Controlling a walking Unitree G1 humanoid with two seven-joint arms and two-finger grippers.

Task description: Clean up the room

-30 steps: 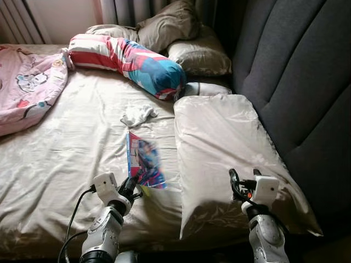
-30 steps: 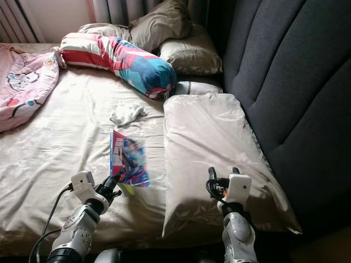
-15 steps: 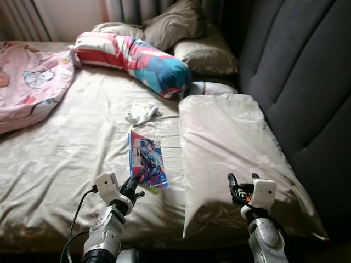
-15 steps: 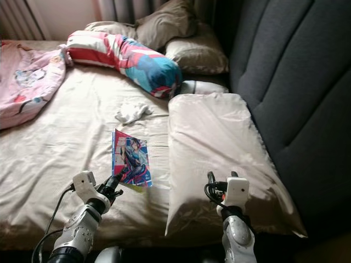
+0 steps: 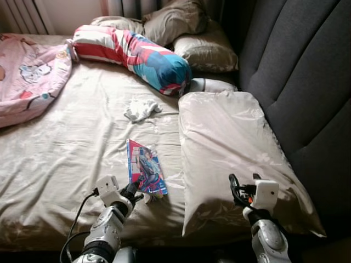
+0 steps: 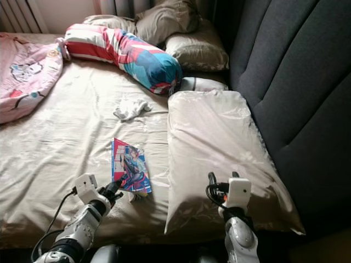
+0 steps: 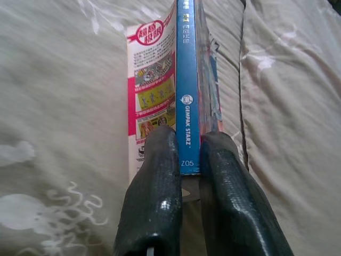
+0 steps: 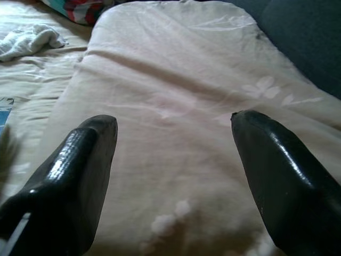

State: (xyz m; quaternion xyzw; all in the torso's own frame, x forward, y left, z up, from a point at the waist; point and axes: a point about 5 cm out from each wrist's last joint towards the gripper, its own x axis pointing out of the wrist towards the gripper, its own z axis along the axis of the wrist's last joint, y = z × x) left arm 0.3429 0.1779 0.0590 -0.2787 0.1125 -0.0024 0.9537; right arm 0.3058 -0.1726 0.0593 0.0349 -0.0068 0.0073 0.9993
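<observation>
Rumpled beige bed (image 5: 66, 159): the left gripper (image 7: 187, 160) pinches a comic book (image 5: 145, 174) by its spine, just beside the big pillow (image 5: 230, 148). Beyond it lies a white cloth (image 5: 141, 109). The right gripper (image 8: 173, 154) hovers wide over the pillow; tidying looks barely begun.

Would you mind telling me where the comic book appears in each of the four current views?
Left eye view: comic book on the sheet, left of the big pillow.
Right eye view: book, same spot.
Left wrist view: its blue spine pinched in the left gripper.
Right wrist view: just a blue corner of it at the left edge.
Shared landmark: the big pillow.
</observation>
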